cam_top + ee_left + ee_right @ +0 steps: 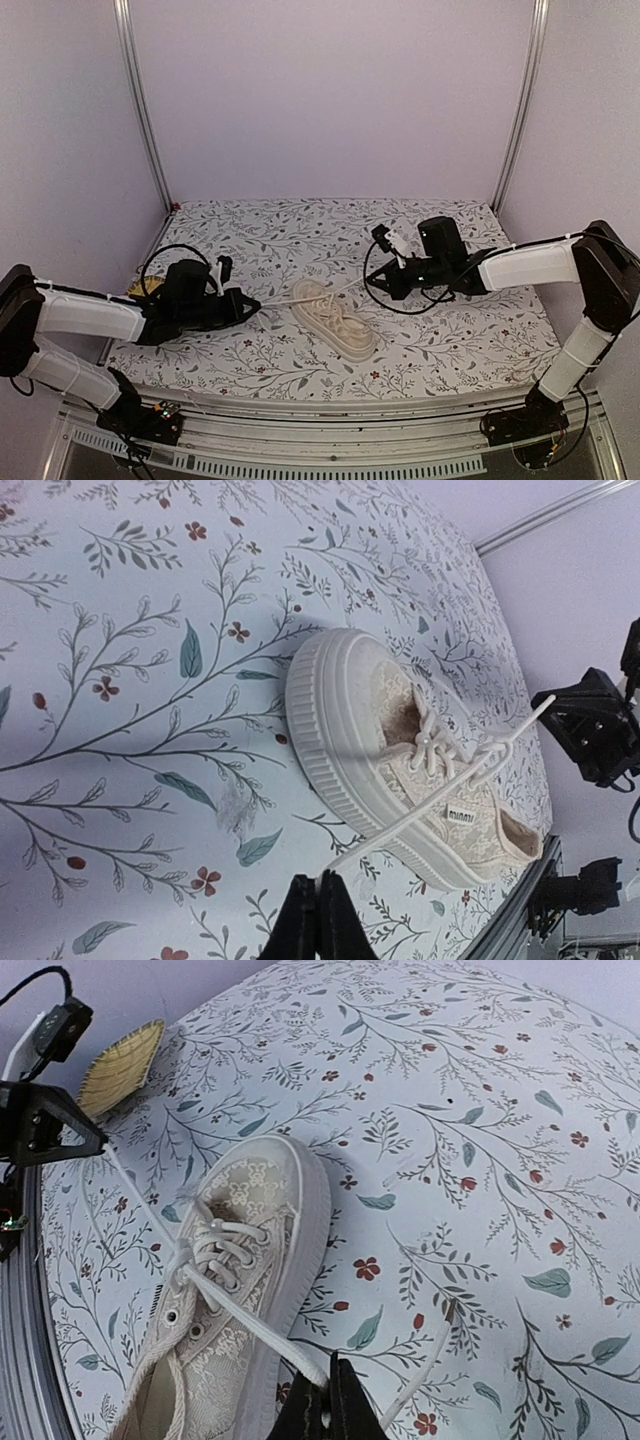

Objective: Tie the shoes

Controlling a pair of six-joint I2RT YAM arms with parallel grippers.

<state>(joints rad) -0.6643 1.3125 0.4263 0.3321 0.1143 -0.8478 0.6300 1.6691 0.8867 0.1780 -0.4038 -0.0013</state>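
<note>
A cream lace-up sneaker with a thick off-white sole lies on the floral cloth between the arms; it also shows in the left wrist view and the right wrist view. My left gripper is shut on one lace, pulled taut to the left of the shoe. My right gripper is shut on the other lace, pulled taut to the right. The laces cross at the eyelets. The loose tip of the right lace lies on the cloth.
A floral cloth covers the table. A yellow woven mat lies at the left edge behind my left arm. Metal frame posts stand at the back corners, and a rail runs along the near edge.
</note>
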